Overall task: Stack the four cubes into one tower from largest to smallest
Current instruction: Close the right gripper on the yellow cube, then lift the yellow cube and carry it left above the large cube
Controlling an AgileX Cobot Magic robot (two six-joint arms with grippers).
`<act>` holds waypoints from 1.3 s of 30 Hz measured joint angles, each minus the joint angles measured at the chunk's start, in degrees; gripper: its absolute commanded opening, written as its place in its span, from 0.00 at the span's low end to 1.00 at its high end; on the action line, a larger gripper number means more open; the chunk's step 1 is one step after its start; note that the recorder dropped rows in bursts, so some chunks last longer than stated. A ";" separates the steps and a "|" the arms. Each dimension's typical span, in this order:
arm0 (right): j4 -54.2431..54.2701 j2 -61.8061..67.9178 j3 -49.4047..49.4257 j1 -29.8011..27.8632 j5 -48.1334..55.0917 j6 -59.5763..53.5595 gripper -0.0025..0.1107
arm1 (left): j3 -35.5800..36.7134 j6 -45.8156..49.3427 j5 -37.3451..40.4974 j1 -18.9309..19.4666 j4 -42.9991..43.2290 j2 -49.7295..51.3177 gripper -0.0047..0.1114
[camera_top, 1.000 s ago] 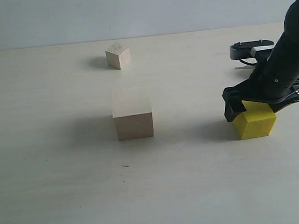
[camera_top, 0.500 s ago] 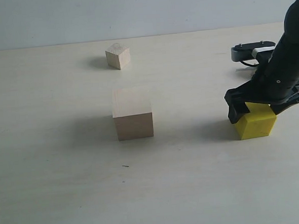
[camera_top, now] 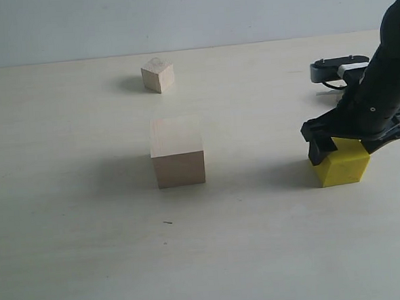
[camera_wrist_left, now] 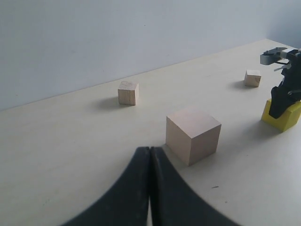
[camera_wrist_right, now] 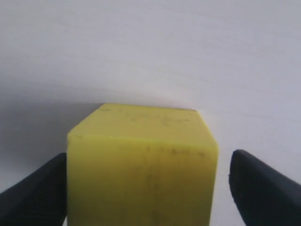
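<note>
The bright yellow cube [camera_top: 344, 167] [camera_wrist_right: 141, 150] rests on the table at the right. My right gripper [camera_top: 349, 149] [camera_wrist_right: 149, 188] is open astride it, with one finger [camera_wrist_right: 35, 193] close to one side and the other finger [camera_wrist_right: 263, 188] a clear gap from the opposite side. The largest pale wood cube [camera_top: 177, 151] [camera_wrist_left: 193, 135] stands mid-table. A smaller pale wood cube [camera_top: 157, 74] [camera_wrist_left: 128, 92] sits behind it. Another small pale wood cube [camera_wrist_left: 252, 78] shows fully only in the left wrist view, beyond the right arm. My left gripper [camera_wrist_left: 150, 150] is shut and empty, short of the largest cube.
The pale tabletop [camera_top: 91, 252] meets a plain light wall [camera_top: 178, 15] at the back. The right arm's black body [camera_top: 386, 77] rises over the yellow cube and hides the table behind it.
My right gripper has sunk slightly lower around the yellow cube and shifted a little to the right. The cubes have not moved.
</note>
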 measured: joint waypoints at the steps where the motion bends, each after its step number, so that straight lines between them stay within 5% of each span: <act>1: 0.00 0.00 0.00 0.00 0.00 0.04 0.58 | 0.00 0.00 0.00 0.00 0.00 0.00 0.05; 8: -0.12 0.00 0.00 0.00 0.00 1.80 0.02 | 0.00 0.00 0.00 0.00 0.00 0.00 0.05; 29: -0.22 -6.10 -6.65 0.14 9.99 2.14 0.02 | 0.00 0.00 0.10 0.00 0.00 0.00 0.05; 39: -2.36 -7.11 -15.41 8.32 15.19 4.31 0.02 | 0.00 0.00 0.10 0.00 0.00 0.00 0.05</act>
